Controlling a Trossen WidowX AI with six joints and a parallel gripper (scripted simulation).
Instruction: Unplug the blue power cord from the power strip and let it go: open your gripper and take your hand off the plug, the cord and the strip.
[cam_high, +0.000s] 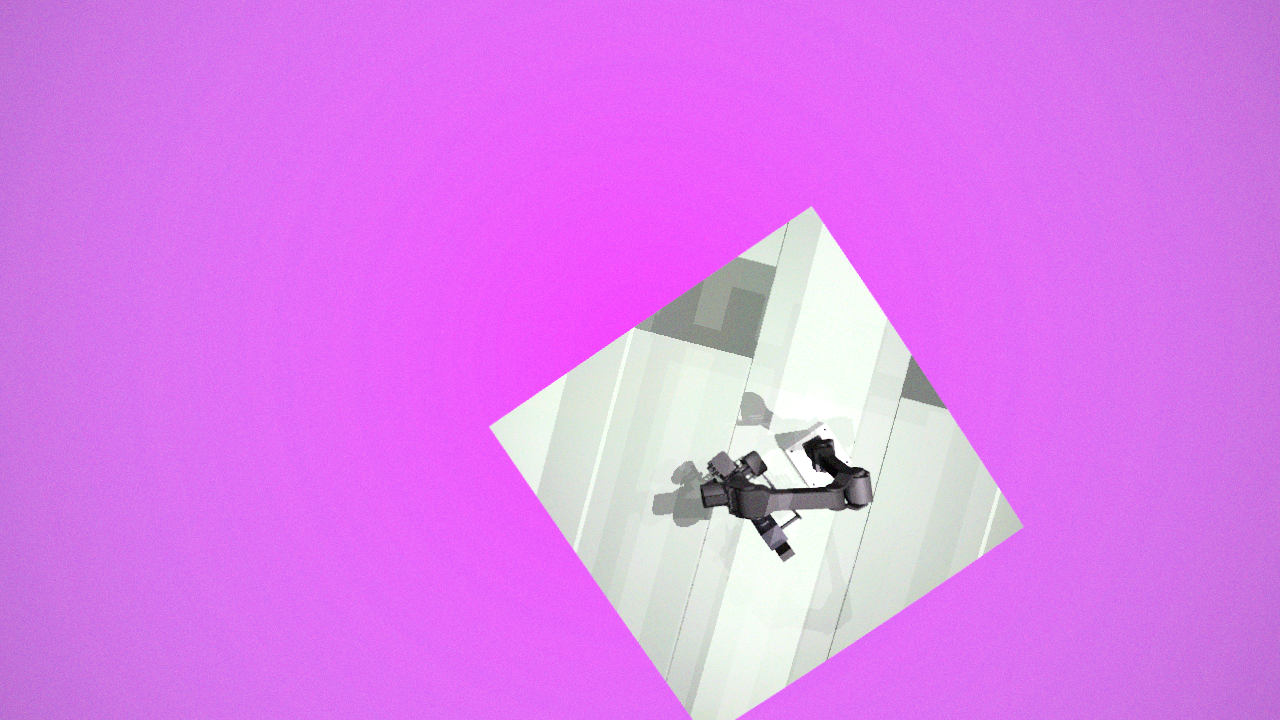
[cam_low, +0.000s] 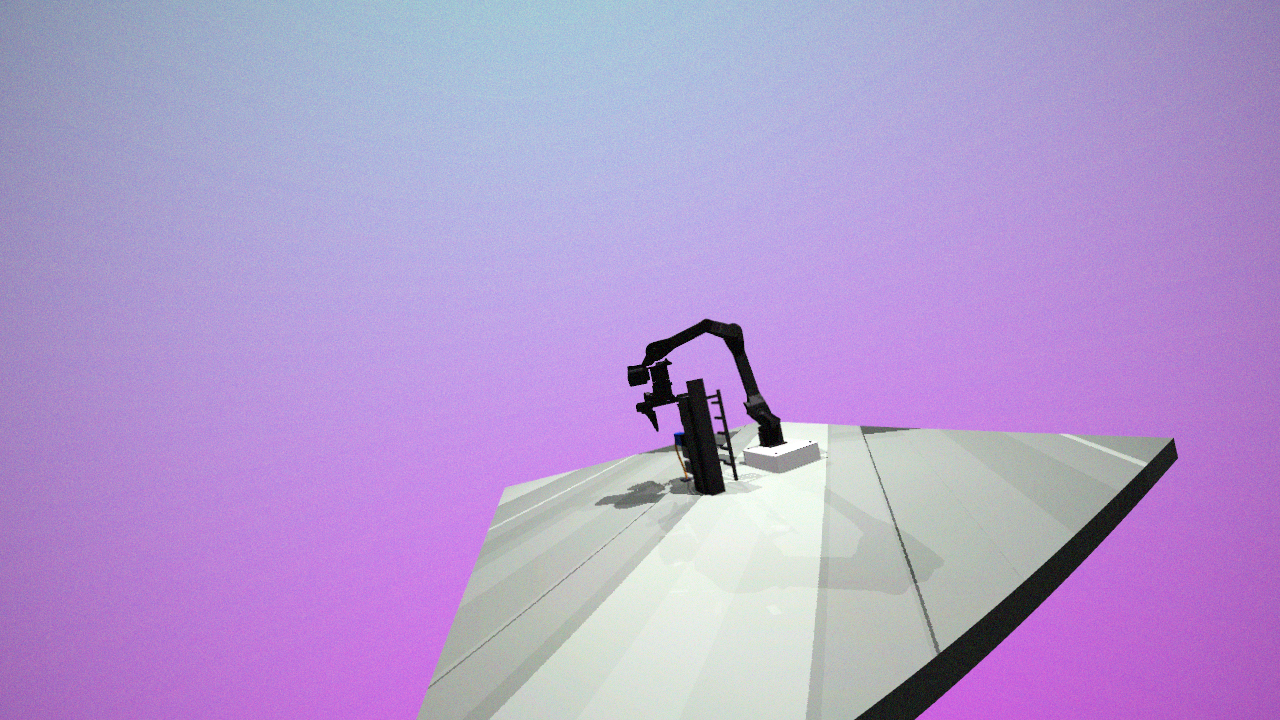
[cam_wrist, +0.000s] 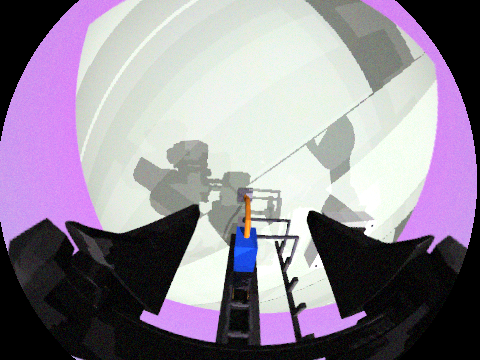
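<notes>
The blue plug (cam_low: 679, 438) (cam_wrist: 245, 255) is on the side of the tall black power strip (cam_low: 706, 447) (cam_wrist: 255, 305), with an orange cord (cam_low: 682, 462) (cam_wrist: 247, 216) running from it to a small purple-grey block (cam_wrist: 244, 192) below. Whether the plug is seated in a socket or out of it cannot be told. My gripper (cam_wrist: 254, 213) is wide open and empty. In the wrist view its fingers stand well apart to either side of the plug, with gaps between. In the exterior view the gripper is above the plug at the strip's upper part. In the top view the arm hides the plug.
A thin black ladder-like rack (cam_low: 725, 438) (cam_wrist: 288, 272) stands close beside the strip. The arm's white base block (cam_low: 780, 458) (cam_high: 799, 465) is behind it. The arm (cam_high: 796, 498) (cam_low: 736, 367) reaches over the strip, and shadows cross the pale table top.
</notes>
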